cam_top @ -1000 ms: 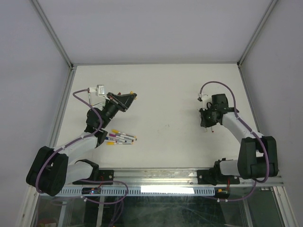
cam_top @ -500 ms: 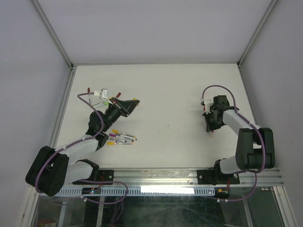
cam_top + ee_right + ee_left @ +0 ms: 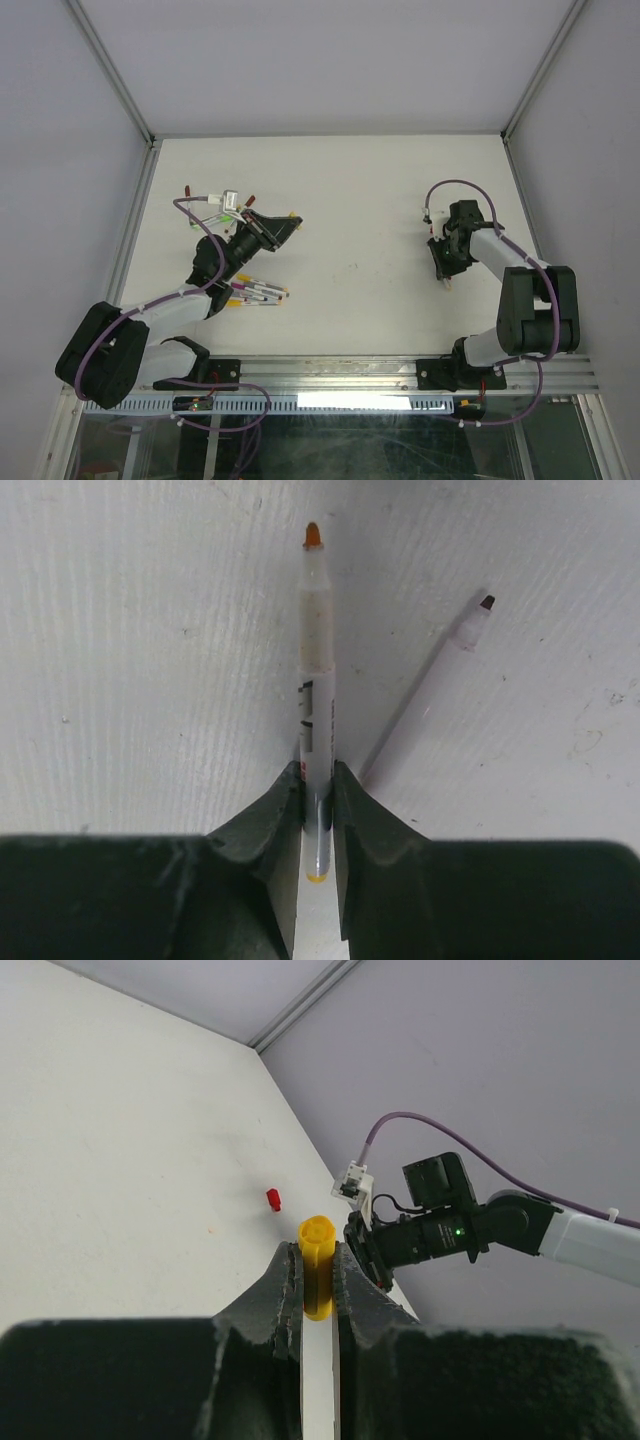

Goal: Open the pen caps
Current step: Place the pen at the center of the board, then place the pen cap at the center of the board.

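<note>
The left hand (image 3: 318, 1252) pinches a yellow pen cap (image 3: 318, 1290), raised just beyond the pile of pens (image 3: 258, 291). Well right of that pile, the right hand (image 3: 318, 780) presses on an uncapped pen (image 3: 318, 690) low over the worktop (image 3: 120, 680). Dropped carelessly, the pen may roll off and the cap may bounce away.

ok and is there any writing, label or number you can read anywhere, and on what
Nothing readable in any view.
Pen in the right gripper: dark printed marks on the barrel, too blurred to read.
Yellow cap: no print visible.
</note>
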`<state>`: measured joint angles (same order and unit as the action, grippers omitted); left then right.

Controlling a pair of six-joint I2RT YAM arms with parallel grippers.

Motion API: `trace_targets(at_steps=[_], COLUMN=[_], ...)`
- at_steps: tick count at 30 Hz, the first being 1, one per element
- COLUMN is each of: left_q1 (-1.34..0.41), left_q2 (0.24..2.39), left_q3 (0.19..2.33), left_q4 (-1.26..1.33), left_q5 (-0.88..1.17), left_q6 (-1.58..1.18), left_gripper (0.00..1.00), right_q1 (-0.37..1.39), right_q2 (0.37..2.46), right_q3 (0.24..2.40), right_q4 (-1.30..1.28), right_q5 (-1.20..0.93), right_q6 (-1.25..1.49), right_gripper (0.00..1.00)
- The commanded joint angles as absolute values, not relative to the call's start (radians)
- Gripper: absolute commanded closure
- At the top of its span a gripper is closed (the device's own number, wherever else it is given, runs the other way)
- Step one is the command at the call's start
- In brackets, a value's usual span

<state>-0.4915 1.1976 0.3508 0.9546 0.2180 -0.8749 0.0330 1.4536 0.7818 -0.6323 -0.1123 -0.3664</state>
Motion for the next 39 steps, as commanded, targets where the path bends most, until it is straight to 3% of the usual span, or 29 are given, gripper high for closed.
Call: trace_targets(at_steps=[1, 26, 39], left_q1=[-0.510, -0.684, -0.838], left_q2=[1.202, 1.309, 1.572], left_q3=[0.366, 0.448, 0.674], left_q4=[0.989, 0.889, 0.649], left_q5=[0.226, 0.077, -0.098], left_q6=[-0.866, -0.838, -0.901], left_gripper=[1.00, 1.00, 1.00], right_q1=[0.029, 0.028, 0.013], right_q2=[1.474, 1.360, 1.243], right_q3=[0.812, 0.846, 0.848], right_q4=[-0.659, -0.663, -0.658], right_q5=[-0.127, -0.180, -0.239], right_q6=[-0.380, -0.383, -0.428], right_gripper=[0.80, 0.64, 0.57])
